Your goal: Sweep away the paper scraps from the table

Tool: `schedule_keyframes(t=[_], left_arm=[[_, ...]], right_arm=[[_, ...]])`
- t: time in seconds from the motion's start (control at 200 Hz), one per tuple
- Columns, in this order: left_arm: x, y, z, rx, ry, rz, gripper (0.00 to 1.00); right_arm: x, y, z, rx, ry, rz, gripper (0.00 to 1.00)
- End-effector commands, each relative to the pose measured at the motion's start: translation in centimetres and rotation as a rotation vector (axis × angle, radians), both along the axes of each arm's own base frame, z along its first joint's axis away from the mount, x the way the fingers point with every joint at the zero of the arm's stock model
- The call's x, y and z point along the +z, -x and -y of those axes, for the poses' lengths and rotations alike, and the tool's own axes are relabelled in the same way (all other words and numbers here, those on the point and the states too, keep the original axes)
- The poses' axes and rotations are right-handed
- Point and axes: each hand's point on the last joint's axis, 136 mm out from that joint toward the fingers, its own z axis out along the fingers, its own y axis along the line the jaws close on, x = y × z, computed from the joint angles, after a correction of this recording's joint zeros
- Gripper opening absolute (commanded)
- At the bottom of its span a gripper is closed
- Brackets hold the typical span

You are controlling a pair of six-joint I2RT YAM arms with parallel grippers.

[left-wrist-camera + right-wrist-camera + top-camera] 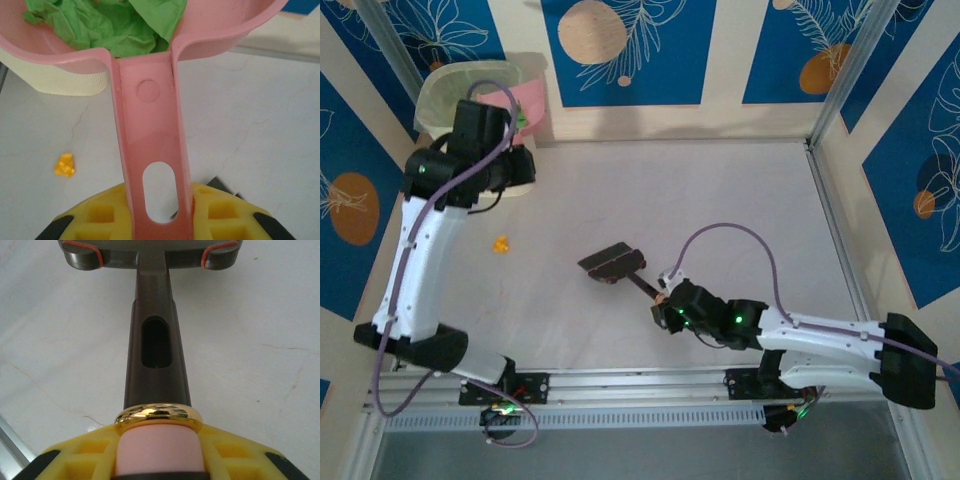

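Observation:
An orange paper scrap (501, 244) lies alone on the table (720, 200), left of centre; the left wrist view has this scrap (64, 165) low on the left. My left gripper (492, 128) (160, 217) is shut on the handle of a pink dustpan (150, 125), held over a pale bin (445, 85). Crumpled green paper scraps (110, 25) sit in the pan. Near the table's middle, my right gripper (665, 300) (160, 452) is shut on the pink end of a dark brush (155, 340). The brush head (612, 262) rests on the table, well right of the orange scrap.
The pale ribbed bin (65, 82) stands in the back left corner against the patterned walls. An aluminium rail (650, 385) runs along the near edge, another rail (835, 230) along the right side. Bare table surface stretches across the back and right.

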Motion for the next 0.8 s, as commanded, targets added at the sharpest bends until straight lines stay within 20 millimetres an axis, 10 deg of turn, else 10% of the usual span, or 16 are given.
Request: schedule_keyframes(t=[0.0, 0.795], left_arm=[[1.4, -1.5, 0.3, -0.031, 0.109, -0.013, 0.00], [4.7, -18.0, -3.9, 0.096, 0.814, 0.145, 0.00]], right_arm=[[1.4, -0.9, -2.1, 0.027, -0.040, 0.108, 0.00], [1.4, -2.0, -1.6, 0.011, -0.008, 0.188, 0.00]])
